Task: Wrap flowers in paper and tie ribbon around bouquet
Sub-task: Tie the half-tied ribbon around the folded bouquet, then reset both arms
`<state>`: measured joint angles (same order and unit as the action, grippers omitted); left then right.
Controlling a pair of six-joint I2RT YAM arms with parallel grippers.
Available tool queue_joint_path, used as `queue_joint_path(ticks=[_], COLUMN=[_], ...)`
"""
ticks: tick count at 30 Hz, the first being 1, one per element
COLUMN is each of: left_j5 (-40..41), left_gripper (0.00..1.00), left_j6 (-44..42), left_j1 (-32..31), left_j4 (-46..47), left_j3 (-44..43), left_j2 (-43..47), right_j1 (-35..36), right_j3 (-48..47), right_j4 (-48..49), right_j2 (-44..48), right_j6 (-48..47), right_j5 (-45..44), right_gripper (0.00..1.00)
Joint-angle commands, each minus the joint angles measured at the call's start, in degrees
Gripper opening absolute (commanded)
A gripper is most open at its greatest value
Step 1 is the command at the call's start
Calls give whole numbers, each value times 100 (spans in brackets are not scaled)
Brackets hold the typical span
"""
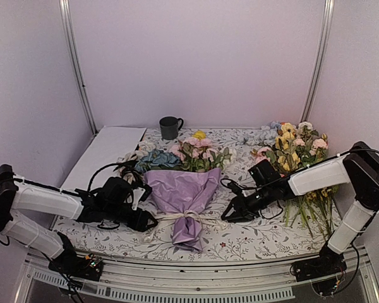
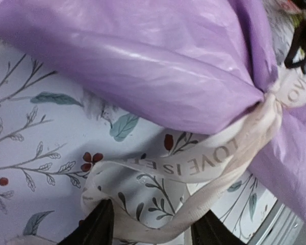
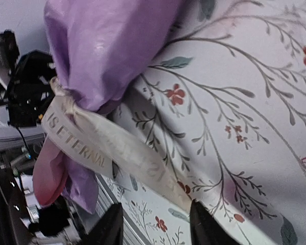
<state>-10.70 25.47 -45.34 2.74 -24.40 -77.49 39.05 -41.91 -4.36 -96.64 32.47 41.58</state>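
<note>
The bouquet (image 1: 182, 189) lies on the floral cloth, its lilac paper (image 1: 177, 186) gathered into a cone. The pink, blue and yellow flowers (image 1: 192, 150) show at its far, wide end. A cream ribbon (image 1: 188, 216) is knotted round the narrow neck. My left gripper (image 1: 149, 221) sits just left of the knot, my right gripper (image 1: 230, 216) just right of it. In the left wrist view the left gripper (image 2: 152, 234) is open, and a slack loop of ribbon (image 2: 194, 166) lies between its fingers. The right gripper (image 3: 157, 228) is open too, with a ribbon (image 3: 122, 153) tail ending beside one fingertip (image 3: 204, 224).
A dark mug (image 1: 170, 127) stands at the back. A flat white sheet (image 1: 107, 151) lies at the back left. A loose pile of long-stemmed yellow and pink flowers (image 1: 297, 154) fills the right side beside my right arm. Metal frame posts rise at both back corners.
</note>
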Motion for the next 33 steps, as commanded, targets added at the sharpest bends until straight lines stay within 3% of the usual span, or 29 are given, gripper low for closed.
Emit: queue_joint_path(ticks=[1, 3, 5, 8, 14, 18, 23, 27, 33], left_j5=[138, 146, 440, 781, 1099, 1168, 2639, 3606, 3891], left_gripper=[62, 70, 81, 94, 96, 99, 99, 99, 99], left_j6=[-372, -503, -637, -759, -837, -642, -881, -752, -528], left_j1=[-131, -134, -113, 248, 1851, 2973, 3260, 3343, 3351], left_j4=[-619, -795, -853, -825, -1390, -882, -1, 525, 1538], left_j3=[-357, -534, -696, -991, -1864, -1848, -1250, -663, 255], left_j2=[675, 1078, 1515, 1954, 1471, 1340, 1475, 1558, 1910], right_j1=[-133, -309, -655, -1419, -3194, -4032, -4819, -4889, -4883], right_j3=[-788, -1081, -1325, -1633, -1858, -1628, -460, 360, 883], right_j4=[-627, -797, -847, -875, -680, -370, 863, 1458, 1900], right_j2=[741, 1083, 1432, 1748, 2170, 2434, 3137, 3655, 3750], right_j6=[-402, -524, -641, -832, -1176, -1476, -1717, -1878, -1628], right_j5=[-358, -552, -708, -843, -1127, -1486, -1967, -2622, -2763], right_gripper=[60, 86, 100, 99, 99, 99, 99, 99, 99])
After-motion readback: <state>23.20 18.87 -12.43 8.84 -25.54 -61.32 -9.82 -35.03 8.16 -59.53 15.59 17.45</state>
